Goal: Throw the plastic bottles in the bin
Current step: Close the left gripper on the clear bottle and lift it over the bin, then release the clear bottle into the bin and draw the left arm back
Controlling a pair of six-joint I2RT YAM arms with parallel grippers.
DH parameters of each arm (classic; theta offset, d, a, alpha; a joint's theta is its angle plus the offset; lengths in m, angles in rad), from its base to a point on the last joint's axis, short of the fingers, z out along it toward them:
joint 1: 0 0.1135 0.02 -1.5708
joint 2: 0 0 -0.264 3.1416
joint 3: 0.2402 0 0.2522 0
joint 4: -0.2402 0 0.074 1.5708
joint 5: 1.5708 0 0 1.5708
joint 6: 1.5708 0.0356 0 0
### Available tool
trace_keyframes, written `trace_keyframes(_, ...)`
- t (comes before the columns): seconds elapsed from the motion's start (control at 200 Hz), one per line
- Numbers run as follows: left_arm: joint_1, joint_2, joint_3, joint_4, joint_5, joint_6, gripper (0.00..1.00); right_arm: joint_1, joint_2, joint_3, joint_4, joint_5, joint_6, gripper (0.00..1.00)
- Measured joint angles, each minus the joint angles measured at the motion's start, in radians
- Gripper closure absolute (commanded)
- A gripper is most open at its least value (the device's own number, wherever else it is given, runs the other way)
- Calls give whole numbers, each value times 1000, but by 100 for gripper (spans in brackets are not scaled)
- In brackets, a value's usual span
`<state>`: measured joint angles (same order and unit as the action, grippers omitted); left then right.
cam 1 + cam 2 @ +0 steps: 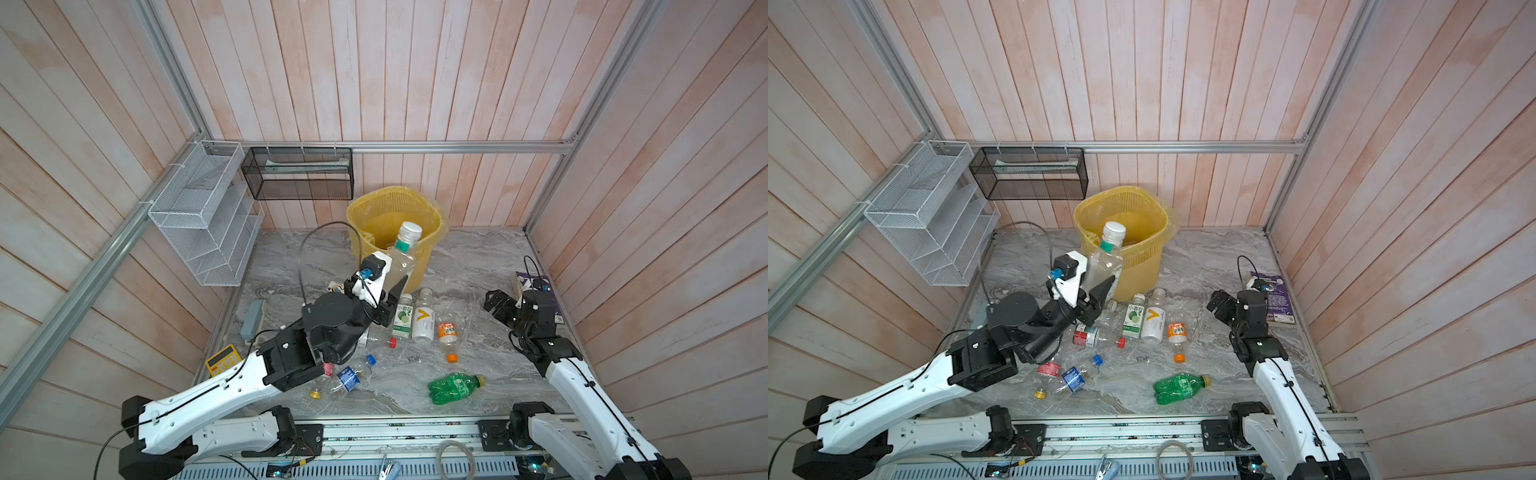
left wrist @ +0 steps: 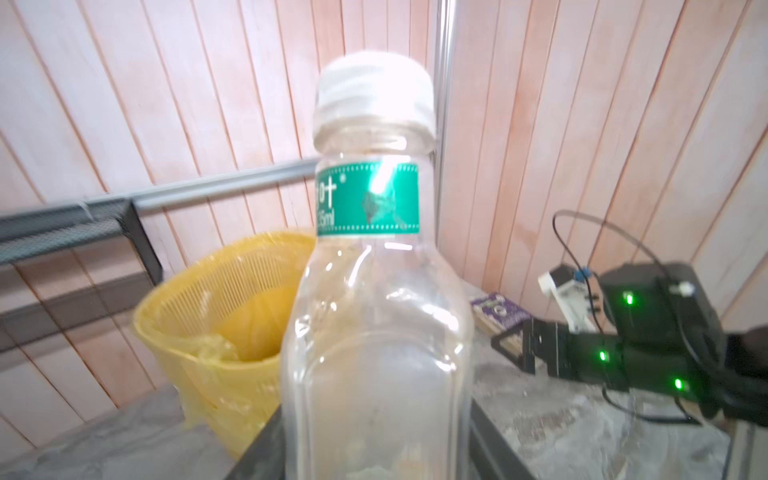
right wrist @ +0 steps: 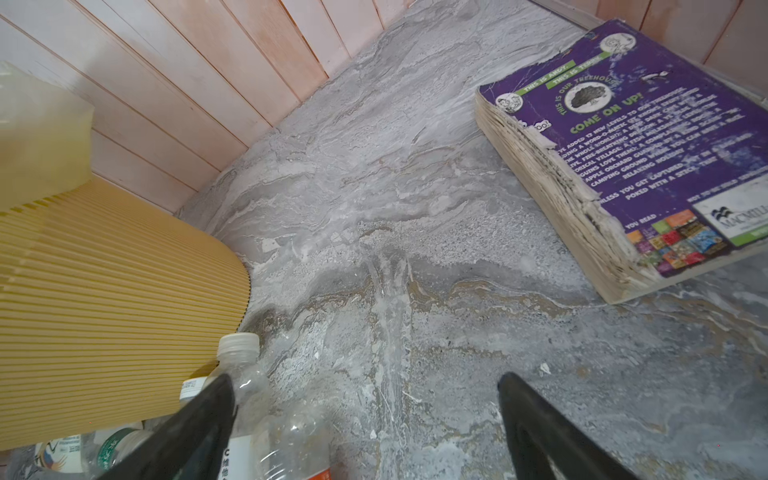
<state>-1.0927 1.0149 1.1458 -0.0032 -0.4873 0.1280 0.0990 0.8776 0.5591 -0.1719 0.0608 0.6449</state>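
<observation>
the left gripper (image 1: 395,284) is clamped on the lower body of a clear bottle (image 1: 402,266), held upright with its white cap up. only the left wrist view lets the green neck band (image 2: 368,199) be read: "0+" and a cut-off "5ml". in both top views the cap overlaps the near rim of the yellow bin (image 1: 386,210), just beyond the gripper.

the right gripper (image 3: 365,380) hangs wide open and empty over the grey table (image 3: 374,187). its wrist view alone lets the purple book (image 3: 648,137) be read: "come on up!", "macmillan".

in front of the bin lie a lime-label bottle (image 1: 402,320), a "v" bottle (image 1: 424,322), an orange-label bottle (image 1: 448,332) and, nearer, a green bottle (image 1: 455,386).
</observation>
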Motion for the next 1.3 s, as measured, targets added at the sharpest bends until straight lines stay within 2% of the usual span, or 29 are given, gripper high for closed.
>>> trace_keyframes(0.07, 49, 5, 25, 112, 21, 71, 45, -1, -4, 0, 0, -2, -3, 1)
trace_keyframes(0.145, 148, 50, 91, 182, 70, 99, 45, -2, -10, 0, 1, -6, -8, 1)
trace_keyframes(0.26, 317, 177, 222, 209, 182, 59, 44, -2, -17, 0, 3, -12, -9, 2)
trace_keyframes(0.355, 418, 320, 333, 178, 278, -8, 37, -2, -17, 1, 8, -25, -8, 4)
trace_keyframes(0.42, 455, 417, 388, 134, 323, -47, 27, -2, -16, 1, 10, -37, -4, 5)
trace_keyframes(0.47, 470, 483, 415, 92, 349, -77, 15, -2, -16, 1, 11, -44, -3, 5)
trace_keyframes(0.565, 482, 584, 450, -10, 377, -109, 8, -2, -16, 1, 11, -57, -1, 5)
trace_keyframes(0.65, 484, 615, 458, -83, 383, -128, 3, -2, -16, 3, 8, -63, -1, 4)
trace_keyframes(0.695, 484, 609, 454, -95, 383, -133, 0, -2, -15, 5, 6, -63, -1, 5)
trace_keyframes(0.77, 484, 563, 421, -76, 383, -144, 0, -2, -14, 8, 7, -63, -1, 5)
trace_keyframes(1.015, 484, 283, 234, 67, 378, -178, 0, -2, 8, 17, 7, -78, -1, 6)
trace_keyframes(1.165, 484, 146, 33, 170, 342, -237, 0, 6, 35, 17, 8, -90, -1, 8)
trace_keyframes(1.3, 484, 66, -151, 175, 290, -308, 0, 50, 85, 17, 15, -97, 3, 11)
